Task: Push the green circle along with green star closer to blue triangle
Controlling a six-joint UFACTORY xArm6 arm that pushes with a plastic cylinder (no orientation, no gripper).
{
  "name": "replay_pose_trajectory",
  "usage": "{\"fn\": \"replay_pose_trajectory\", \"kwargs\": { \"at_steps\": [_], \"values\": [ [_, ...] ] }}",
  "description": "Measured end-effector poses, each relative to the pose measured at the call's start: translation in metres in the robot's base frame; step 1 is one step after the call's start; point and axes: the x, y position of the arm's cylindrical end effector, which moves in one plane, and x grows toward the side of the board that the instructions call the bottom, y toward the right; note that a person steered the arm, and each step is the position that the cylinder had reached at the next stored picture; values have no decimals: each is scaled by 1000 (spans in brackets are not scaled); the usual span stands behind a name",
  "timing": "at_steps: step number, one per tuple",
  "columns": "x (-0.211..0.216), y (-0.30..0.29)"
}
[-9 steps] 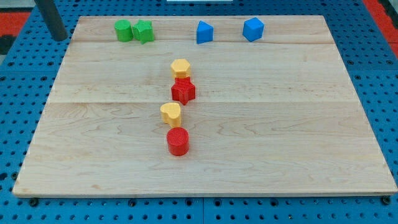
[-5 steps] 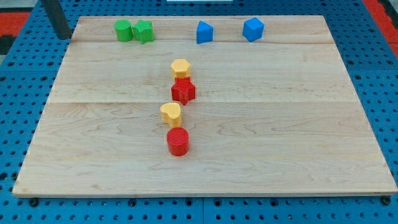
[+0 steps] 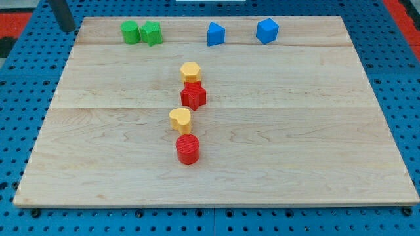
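Green circle [image 3: 130, 31] right of my tip [image 3: 67, 29].

Rod [image 3: 63, 16] enters at the view's top left corner; upper part cut off by the top edge. My tip [image 3: 68, 30] sits off the table [image 3: 262, 170] on the blue pegboard [image 3: 20, 98], well left of the green circle [image 3: 130, 31]. Pegboard runs out of frame on all sides. Red patches [image 3: 13, 13] in both top corners, cut off, unidentifiable. Far blue block [image 3: 267, 30]: shape hard to make out.
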Motion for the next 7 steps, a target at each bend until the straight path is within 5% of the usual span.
{"fn": "replay_pose_trajectory", "kwargs": {
  "at_steps": [1, 3, 5, 7],
  "values": [
    [9, 27],
    [11, 212],
    [-10, 203],
    [22, 301]
  ]
}}
